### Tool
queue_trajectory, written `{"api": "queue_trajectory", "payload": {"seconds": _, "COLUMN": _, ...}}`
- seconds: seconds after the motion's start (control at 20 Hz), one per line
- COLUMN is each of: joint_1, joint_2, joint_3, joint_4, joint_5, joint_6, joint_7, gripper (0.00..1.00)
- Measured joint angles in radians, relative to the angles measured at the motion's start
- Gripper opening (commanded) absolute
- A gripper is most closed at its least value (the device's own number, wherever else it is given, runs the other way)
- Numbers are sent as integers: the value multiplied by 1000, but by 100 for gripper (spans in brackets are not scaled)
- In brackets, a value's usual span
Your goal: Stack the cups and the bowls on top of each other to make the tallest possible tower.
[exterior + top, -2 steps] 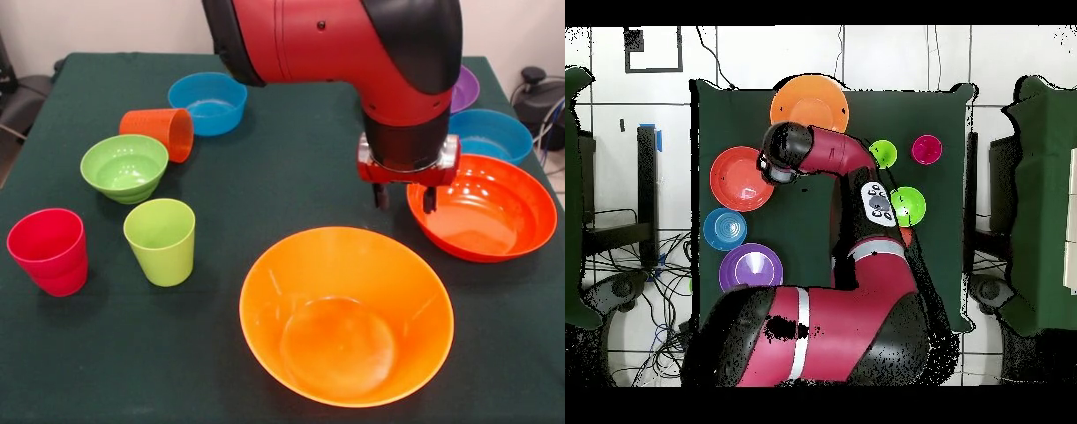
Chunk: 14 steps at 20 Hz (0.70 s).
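My gripper (404, 199) hangs open and empty at the near-left rim of the wide red-orange bowl (481, 208), one fingertip (430, 200) over that rim. The big yellow-orange bowl (346, 316) stands upright in front of it. On the left are the pinkish red cup (48, 250) and lime green cup (161, 240), both upright, the small green bowl (124, 166) and the orange cup (159, 132) lying on its side. Blue bowls (209, 102) (490, 132) stand further back. The purple bowl (465, 87) is half hidden by the arm. No tower shows; every piece stands alone.
In the overhead view the red arm (830, 160) crosses the green table (805, 215) and covers the gripper. The red-orange bowl (740, 178), a blue bowl (724, 228) and the purple bowl (750, 268) line one side. Cables lie beyond the table edge.
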Motion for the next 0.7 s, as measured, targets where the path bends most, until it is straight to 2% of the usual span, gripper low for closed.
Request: {"api": "queue_trajectory", "payload": {"seconds": 0.7, "joint_1": -86, "joint_2": 50, "joint_3": 37, "joint_4": 26, "joint_5": 0, "joint_6": -16, "joint_7": 0, "gripper": 100}}
